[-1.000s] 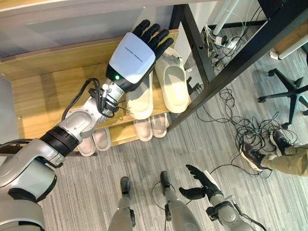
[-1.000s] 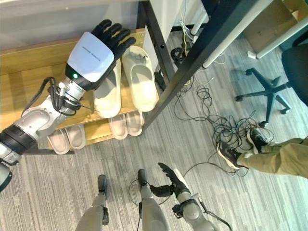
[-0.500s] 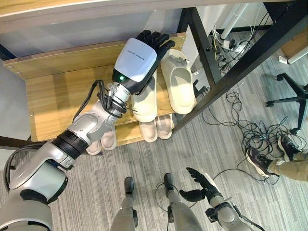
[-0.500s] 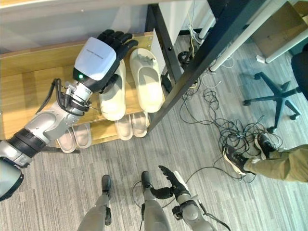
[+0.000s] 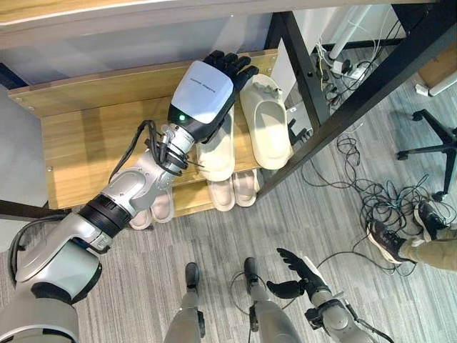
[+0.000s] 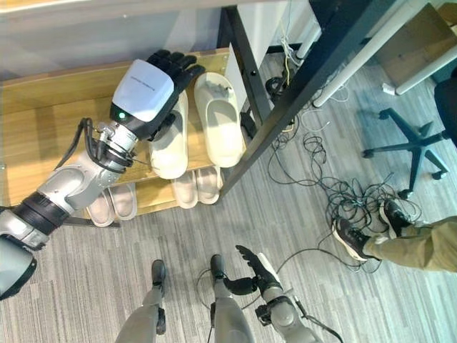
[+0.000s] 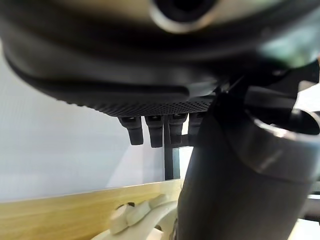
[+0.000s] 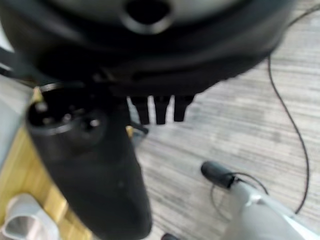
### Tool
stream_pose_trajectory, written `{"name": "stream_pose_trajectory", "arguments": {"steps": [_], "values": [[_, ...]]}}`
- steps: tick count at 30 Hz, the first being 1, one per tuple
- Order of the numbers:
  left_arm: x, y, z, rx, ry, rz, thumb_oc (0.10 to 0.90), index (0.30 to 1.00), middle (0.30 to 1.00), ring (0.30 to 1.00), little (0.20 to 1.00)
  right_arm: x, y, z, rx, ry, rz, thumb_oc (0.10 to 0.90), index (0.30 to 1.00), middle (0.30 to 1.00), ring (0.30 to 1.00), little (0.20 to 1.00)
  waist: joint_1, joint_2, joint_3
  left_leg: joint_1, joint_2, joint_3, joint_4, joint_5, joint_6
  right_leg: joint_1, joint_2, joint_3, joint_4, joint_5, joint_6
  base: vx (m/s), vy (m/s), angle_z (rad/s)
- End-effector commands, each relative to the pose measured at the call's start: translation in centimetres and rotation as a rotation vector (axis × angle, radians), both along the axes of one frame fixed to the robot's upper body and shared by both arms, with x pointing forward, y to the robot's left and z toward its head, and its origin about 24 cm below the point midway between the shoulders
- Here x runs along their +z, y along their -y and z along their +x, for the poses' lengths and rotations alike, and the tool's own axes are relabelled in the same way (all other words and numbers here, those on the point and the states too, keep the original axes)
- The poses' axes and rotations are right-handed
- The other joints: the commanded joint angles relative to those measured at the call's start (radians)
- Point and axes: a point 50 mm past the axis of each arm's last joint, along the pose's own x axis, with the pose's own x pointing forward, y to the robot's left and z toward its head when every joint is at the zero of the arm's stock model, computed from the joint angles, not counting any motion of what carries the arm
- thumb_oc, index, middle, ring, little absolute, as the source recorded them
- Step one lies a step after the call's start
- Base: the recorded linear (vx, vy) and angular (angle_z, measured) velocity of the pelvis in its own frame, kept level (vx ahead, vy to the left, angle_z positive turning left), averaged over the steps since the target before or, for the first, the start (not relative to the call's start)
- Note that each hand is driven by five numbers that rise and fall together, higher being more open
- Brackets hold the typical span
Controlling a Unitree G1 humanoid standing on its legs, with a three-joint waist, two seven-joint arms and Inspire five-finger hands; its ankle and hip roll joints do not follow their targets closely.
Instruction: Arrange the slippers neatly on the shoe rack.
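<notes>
Two cream slippers lie side by side on the top shelf of the wooden shoe rack point(image 5: 93, 143). The right slipper point(image 5: 268, 125) is in full sight. My left hand point(image 5: 203, 93) hovers flat over the left slipper point(image 5: 214, 157), fingers straight and open, covering the half nearer the shelf's back. The left wrist view shows the straight fingers point(image 7: 155, 131) above a cream slipper point(image 7: 135, 220); I cannot tell if they touch it. Down near the floor, my right hand point(image 5: 296, 275) hangs open and idle.
The lower shelf holds a white pair point(image 5: 234, 189) and a pinkish pair point(image 5: 153, 211). A black desk frame point(image 5: 335, 93) slants beside the rack's right end. Cables point(image 5: 371, 193), a chair base point(image 5: 435, 143) and a person's shoes point(image 5: 389, 243) are to the right.
The camera has shifted a little. My left hand has stayed over the left slipper, fingertips slightly nearer the shelf's front edge. The right hand has not moved.
</notes>
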Motion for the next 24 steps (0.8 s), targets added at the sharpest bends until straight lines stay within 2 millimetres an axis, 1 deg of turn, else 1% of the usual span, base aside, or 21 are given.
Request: {"name": "stream_pose_trajectory", "arguments": {"steps": [1,4,6,8,10,13,18,24], "values": [[4.7,0.6,-1.1,-0.078,0.175,-0.049,0.8,0.9,0.9,0.9,0.9,1.0,0.9,0.6,-0.056,0.063,0.03,0.8,0.9,0.9,0.9,0.9,0.002,0.029,-0.026,-0.047,-0.06,-0.047,0.067,-0.112,0.044,0.012,0.008,-0.032,0.005,-0.094,0.044,0.0,-0.006,0.04],[3.9,0.6,-1.5,-0.11,0.148,-0.088,0.8,0.9,0.9,0.9,0.9,0.6,0.7,0.4,-0.055,0.04,0.037,0.8,0.9,0.9,0.9,0.9,0.008,0.029,-0.031,-0.043,-0.059,-0.05,0.065,-0.112,0.043,0.016,0.007,-0.037,0.006,-0.097,0.042,0.0,-0.008,0.04],[3.8,0.6,-1.5,-0.114,0.137,-0.093,0.8,0.9,0.9,0.9,0.9,0.5,0.6,0.3,-0.054,0.036,0.037,0.8,0.9,0.9,0.9,0.9,0.008,0.029,-0.032,-0.041,-0.059,-0.05,0.064,-0.112,0.043,0.018,0.007,-0.039,0.006,-0.097,0.042,0.0,-0.007,0.05],[3.0,0.6,-1.6,-0.126,0.106,-0.099,0.8,0.9,0.9,0.9,0.9,0.4,0.6,0.2,-0.054,0.027,0.037,0.8,0.9,0.9,0.9,0.9,0.011,0.031,-0.032,-0.04,-0.061,-0.052,0.065,-0.113,0.044,0.021,0.006,-0.04,0.006,-0.098,0.042,0.0,0.001,0.02],[2.8,0.5,-1.7,-0.13,0.095,-0.1,0.8,0.9,0.9,0.9,0.9,0.3,0.5,0.1,-0.055,0.025,0.038,0.8,0.9,0.9,0.9,0.9,0.011,0.031,-0.032,-0.039,-0.061,-0.052,0.066,-0.113,0.044,0.022,0.006,-0.04,0.006,-0.098,0.042,0.0,0.001,0.02],[1.9,0.3,-2.1,-0.153,0.053,-0.126,0.8,0.9,0.9,0.9,0.9,0.1,0.6,-0.1,-0.066,0.016,0.041,0.8,0.9,0.9,0.9,0.9,0.015,0.032,-0.036,-0.035,-0.062,-0.053,0.069,-0.115,0.045,0.026,0.005,-0.041,0.007,-0.098,0.042,0.0,0.0,0.0],[1.5,-0.2,-2.6,-0.168,0.028,-0.163,0.8,0.9,0.9,0.9,0.9,-0.3,0.4,-0.6,-0.066,-0.004,0.039,0.8,0.9,0.9,0.9,0.9,0.019,0.034,-0.048,-0.026,-0.062,-0.054,0.069,-0.118,0.046,0.038,0.006,-0.043,0.008,-0.103,0.041,0.0,0.0,0.0],[1.1,-0.7,-3.8,-0.21,0.009,-0.216,0.8,0.9,0.9,0.9,0.9,-1.1,1.0,-1.5,-0.11,-0.046,0.019,0.8,0.9,0.9,0.9,0.9,0.033,0.035,-0.082,0.005,-0.063,-0.062,0.067,-0.127,0.048,0.073,0.004,-0.052,0.009,-0.115,0.038,0.03,0.0,0.02]]}}
